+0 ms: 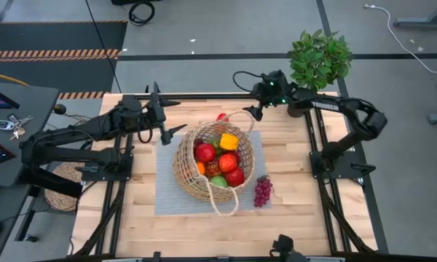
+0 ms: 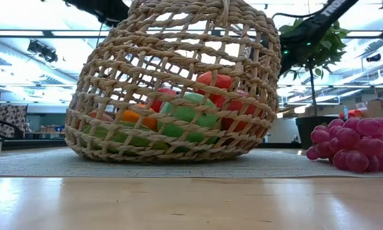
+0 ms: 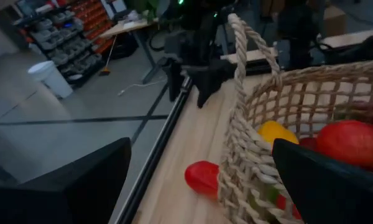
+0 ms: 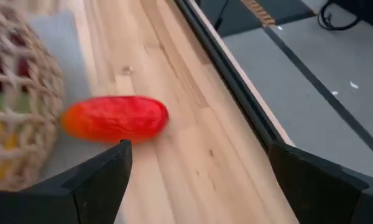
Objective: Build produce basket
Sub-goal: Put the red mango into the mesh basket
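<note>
The basket point(image 1: 217, 161) sits mid-table on a grey mat point(image 1: 167, 191), filled with produce point(image 1: 220, 161). A red piece point(image 4: 115, 118) lies on the wood just beside its far rim, and purple grapes point(image 1: 263, 191) rest at the mat's right edge. The right gripper point(image 1: 253, 109) hovers near the red piece, jaws wide. The left gripper point(image 1: 167, 125) hangs left of the basket, jaws wide, empty.

— Where is free room found on the bench point(image 1: 131, 218)?

— Bare wood is left along the near edge and down both sides of the grey mat point(image 1: 167, 196).

— What is blocked?

— The middle is filled by the basket point(image 1: 186, 175); its handle point(image 1: 222, 206) overhangs the mat's near edge, grapes point(image 1: 263, 191) lie just beside it, and a red piece point(image 4: 115, 118) is lodged against its far wall.
</note>
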